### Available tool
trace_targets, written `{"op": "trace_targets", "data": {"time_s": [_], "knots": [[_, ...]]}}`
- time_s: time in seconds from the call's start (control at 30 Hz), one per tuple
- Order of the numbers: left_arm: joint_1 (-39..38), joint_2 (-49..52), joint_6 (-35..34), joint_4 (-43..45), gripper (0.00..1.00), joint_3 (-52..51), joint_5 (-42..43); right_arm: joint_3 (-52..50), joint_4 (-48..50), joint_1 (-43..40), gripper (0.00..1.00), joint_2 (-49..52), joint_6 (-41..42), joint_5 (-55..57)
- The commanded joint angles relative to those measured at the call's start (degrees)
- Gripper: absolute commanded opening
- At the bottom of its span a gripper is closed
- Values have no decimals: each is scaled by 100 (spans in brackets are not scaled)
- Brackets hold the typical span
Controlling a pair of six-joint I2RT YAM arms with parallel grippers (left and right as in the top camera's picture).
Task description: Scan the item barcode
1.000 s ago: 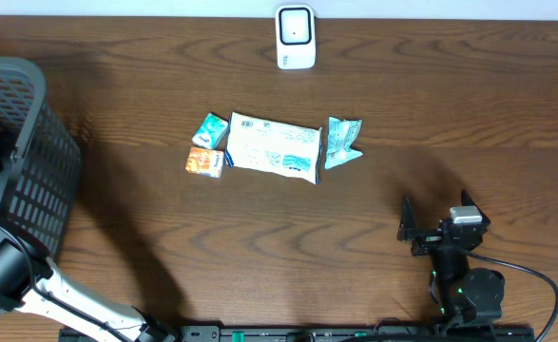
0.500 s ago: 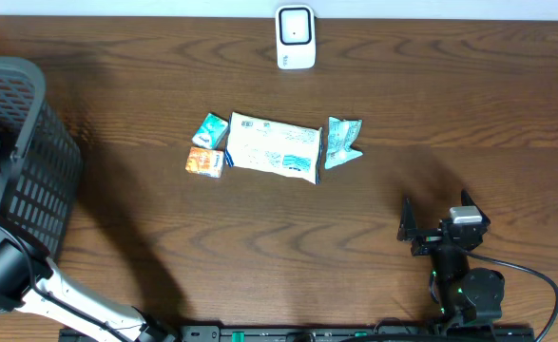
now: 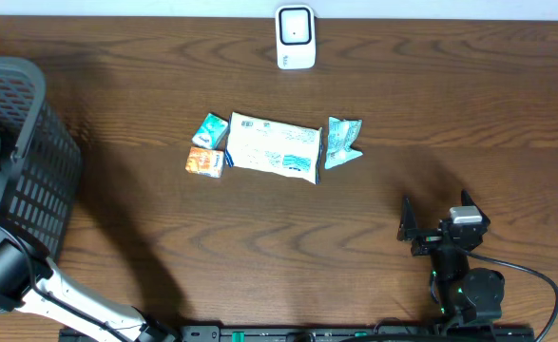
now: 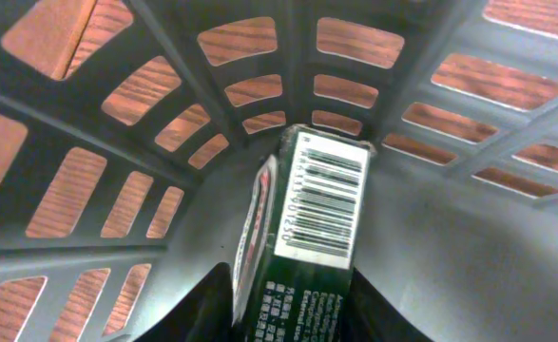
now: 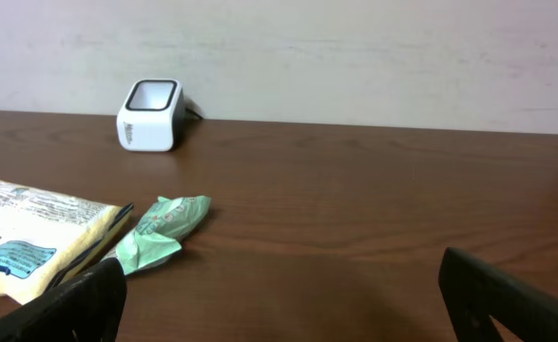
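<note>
In the left wrist view, a dark green box [image 4: 309,249] with a white barcode label [image 4: 324,204] stands inside the grey basket [image 4: 164,142]. My left gripper [image 4: 293,309] is closing on the box, one dark finger at each of its sides. From overhead the basket [image 3: 22,161] sits at the table's left edge, and the left gripper shows partly inside it. The white scanner [image 3: 296,36] stands at the far middle of the table, also visible in the right wrist view [image 5: 151,114]. My right gripper [image 3: 437,226] rests near the front right, open and empty [image 5: 288,318].
A white and yellow pack [image 3: 274,147] lies mid-table. Beside it are a green pouch [image 3: 342,141] on the right and a small teal box [image 3: 210,129] and an orange box [image 3: 204,161] on the left. The left arm [image 3: 3,275] runs along the front left edge.
</note>
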Motion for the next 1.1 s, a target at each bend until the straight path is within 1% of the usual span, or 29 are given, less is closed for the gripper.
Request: {"op": "trace_targets", "data": {"time_s": [0.0, 0.1, 0.2, 0.27, 0.43, 0.57, 0.6, 0.63, 0.67, 0.7, 0.9, 0.97, 1.03, 1.07], "knots": [[-7, -232, -286, -20, 33, -63, 76, -20, -11, -2, 99, -26, 57, 4], [-7, -385, -345, -63, 30, -63, 76, -20, -11, -2, 99, -26, 57, 4], [-7, -514, -345, -153, 30, -63, 76, -20, -11, -2, 99, -26, 57, 4], [-7, -588, -402, -190, 30, -63, 79, -20, -11, -2, 99, -26, 57, 4], [-7, -861, -807, -216, 30, -63, 79, -20, -11, -2, 99, -26, 57, 4], [-7, -1038, -837, -363, 30, -63, 74, -20, -11, -2, 99, -26, 57, 4], [-7, -1047, -837, -409, 36, -63, 74, -20, -11, -2, 99, -26, 57, 4], [-7, -1047, -835, -466, 46, -63, 74, -20, -11, -2, 99, -26, 57, 4], [-7, -1027, -835, -522, 63, -63, 72, -20, -11, -2, 99, -26, 57, 4], [-7, -1019, -835, -542, 68, -70, 72, -20, -11, -2, 99, -26, 57, 4], [-7, -951, -765, -356, 75, -127, 72, -20, -11, -2, 99, -26, 57, 4], [-7, -863, -754, -293, 82, -127, 70, -20, -11, -2, 99, -26, 57, 4], [-7, -721, -721, -249, 93, -127, -7, -20, -11, -2, 99, -26, 57, 4], [-7, -640, -719, -232, 95, -127, -127, -20, -11, -2, 99, -26, 57, 4]]}}
